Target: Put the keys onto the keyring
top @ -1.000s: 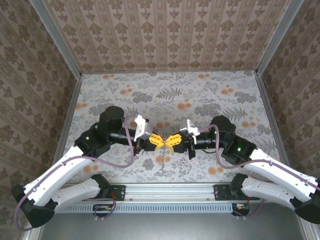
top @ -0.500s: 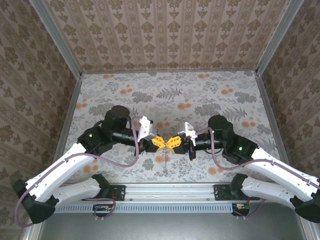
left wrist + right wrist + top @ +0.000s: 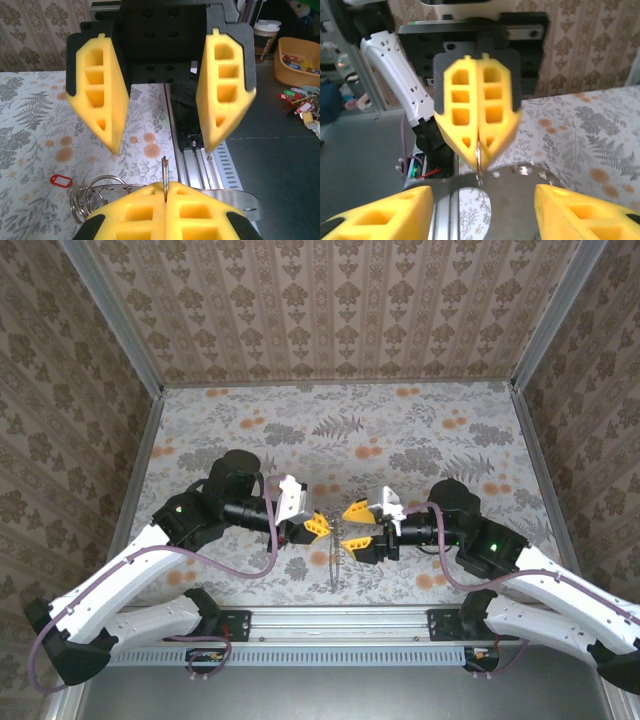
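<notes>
The keyring (image 3: 164, 174), a thin brownish hoop seen edge-on, stands upright, pinched in the tips of my left gripper (image 3: 165, 194), which is shut on it. From the right wrist the same hoop (image 3: 478, 161) pokes out of the shut left gripper (image 3: 479, 145). My right gripper (image 3: 355, 526) faces it a short way off, open and empty, its yellow fingers (image 3: 225, 95) wide apart. The keys' red-pink tag (image 3: 61, 180) hangs in the air to the left of the left gripper; the key itself is too small to make out.
A loose cluster of silvery rings (image 3: 89, 196) hangs in the air next to the tag. The metal rail (image 3: 340, 622) runs along the near edge below both grippers. Patterned walls (image 3: 330, 310) enclose the table.
The right gripper, shut against the left gripper's tips before, has opened and drawn back to the right. The left gripper stays shut on the hoop, almost in place.
</notes>
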